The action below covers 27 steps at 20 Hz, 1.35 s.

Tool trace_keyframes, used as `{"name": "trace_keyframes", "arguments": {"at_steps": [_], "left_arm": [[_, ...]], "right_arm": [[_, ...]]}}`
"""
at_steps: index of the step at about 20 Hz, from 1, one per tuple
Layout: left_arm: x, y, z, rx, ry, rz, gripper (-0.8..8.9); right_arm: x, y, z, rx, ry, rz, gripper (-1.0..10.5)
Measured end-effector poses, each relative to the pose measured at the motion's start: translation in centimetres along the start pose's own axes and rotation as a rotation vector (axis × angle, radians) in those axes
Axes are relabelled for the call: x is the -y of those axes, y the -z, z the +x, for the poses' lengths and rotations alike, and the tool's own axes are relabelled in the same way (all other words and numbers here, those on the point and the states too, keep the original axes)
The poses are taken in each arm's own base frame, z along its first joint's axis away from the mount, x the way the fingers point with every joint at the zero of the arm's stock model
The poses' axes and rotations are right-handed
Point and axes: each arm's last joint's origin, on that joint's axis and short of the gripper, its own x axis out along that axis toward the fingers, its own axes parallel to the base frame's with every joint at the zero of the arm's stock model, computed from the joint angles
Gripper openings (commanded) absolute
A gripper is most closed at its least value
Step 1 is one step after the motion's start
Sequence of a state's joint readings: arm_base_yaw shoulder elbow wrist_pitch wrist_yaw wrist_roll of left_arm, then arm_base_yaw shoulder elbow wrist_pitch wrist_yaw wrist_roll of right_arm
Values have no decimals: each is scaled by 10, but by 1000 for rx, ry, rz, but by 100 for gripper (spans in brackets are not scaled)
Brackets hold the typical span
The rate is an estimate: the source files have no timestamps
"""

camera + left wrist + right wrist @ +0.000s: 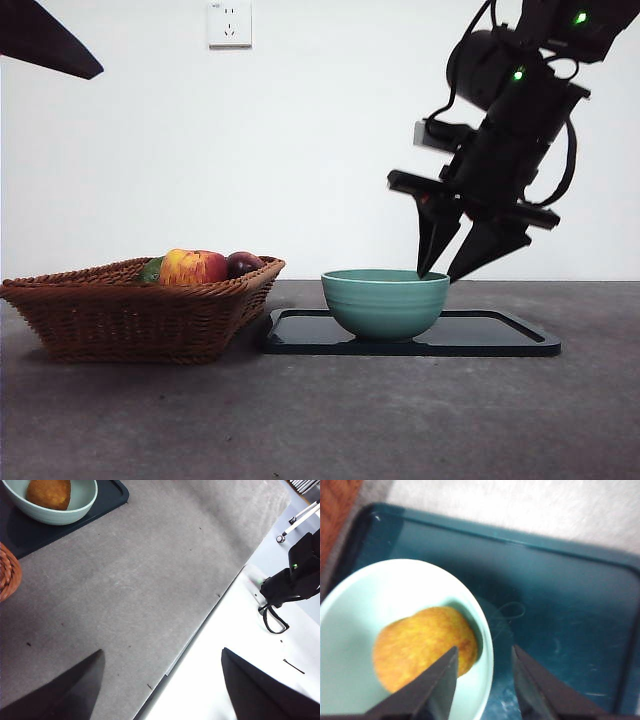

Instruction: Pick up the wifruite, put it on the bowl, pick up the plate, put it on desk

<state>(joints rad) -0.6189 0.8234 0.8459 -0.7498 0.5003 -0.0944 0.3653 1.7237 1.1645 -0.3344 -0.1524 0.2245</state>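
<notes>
- Where the large round teal-green glossy bowl (385, 300) sits on the flat black rectangular tray (500, 340), a round orange-brown fruit (422, 647) lies inside it, against the bowl's wall; from the front view the fruit is hidden below the rim.
- The right gripper (455, 270) hangs just above the bowl's rim on the side away from the basket, jaws parted and holding nothing; in the right wrist view the rim (487, 650) falls between the two jaws.
- The bowl stands toward one end of the tray, leaving a long bare stretch of tray (560, 605) on the gripper's side.
- The brown woven wicker basket (130, 315) stands just beside the tray's other end; whether they touch cannot be told. It holds a red-yellow apple (192, 267), a dark plum-coloured fruit (243, 263) and a green one (151, 270).
- The broad dark grey matte desk (320, 420) lies bare in front of the tray and basket, out to its near edge (200, 635).
- The left gripper (162, 680) waits above that edge, jaws wide apart.
</notes>
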Motion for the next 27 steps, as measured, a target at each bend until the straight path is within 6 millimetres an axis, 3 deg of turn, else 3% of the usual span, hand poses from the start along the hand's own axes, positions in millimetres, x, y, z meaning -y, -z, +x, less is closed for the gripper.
{"name": "trace_keyframes", "arguments": {"at_steps": [5, 9, 13, 18, 27], "left_arm": [[0, 0, 0, 0, 0, 4, 374], [0, 0, 0, 0, 0, 8, 374], [0, 0, 0, 1, 0, 8, 374], [0, -1, 0, 6, 0, 11, 374], [0, -1, 0, 6, 0, 11, 374]], "right_arm": [[-12, -9, -91, 147, -4, -30, 174], [-21, 12, -163, 160, -75, -102, 174], [-24, 38, -208, 145, -107, -146, 174], [-27, 68, -238, 138, -155, -184, 174], [-17, 133, -230, 74, -304, -204, 173]]}}
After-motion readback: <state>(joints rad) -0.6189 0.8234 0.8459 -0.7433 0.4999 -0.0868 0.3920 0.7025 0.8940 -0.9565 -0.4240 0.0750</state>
